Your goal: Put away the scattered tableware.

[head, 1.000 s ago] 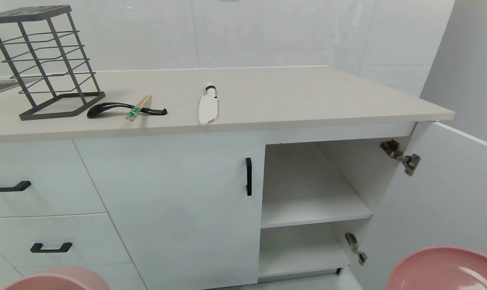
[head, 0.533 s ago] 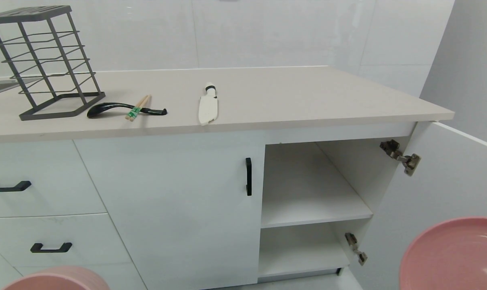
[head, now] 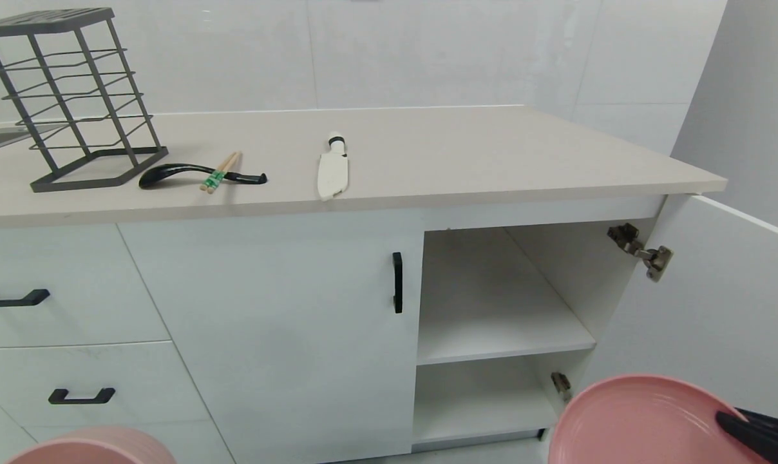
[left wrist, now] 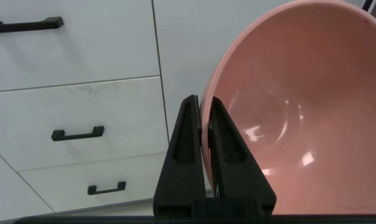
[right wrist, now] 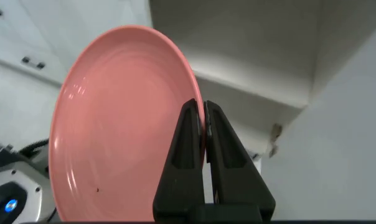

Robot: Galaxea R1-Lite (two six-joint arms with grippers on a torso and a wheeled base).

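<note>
My right gripper (right wrist: 203,134) is shut on the rim of a pink plate (right wrist: 122,118), which sits low at the right of the head view as the pink plate (head: 634,422), just in front of the open cupboard (head: 492,328). My left gripper (left wrist: 203,134) is shut on the rim of a pink bowl (left wrist: 294,118); the pink bowl (head: 86,448) peeks in at the head view's lower left. On the counter (head: 427,154) lie a black spoon (head: 176,173), a pair of chopsticks (head: 220,171) across it, and a white knife (head: 332,169).
A dark wire rack (head: 73,96) stands on the counter's left end. The cupboard door (head: 717,309) hangs open to the right, with two bare shelves (head: 492,322) inside. Drawers with black handles (head: 12,298) fill the left side.
The pink plate has swung left toward the cupboard opening, after first rising at the right edge. The right gripper's dark finger now shows on its rim. The bowl has stayed put.
</note>
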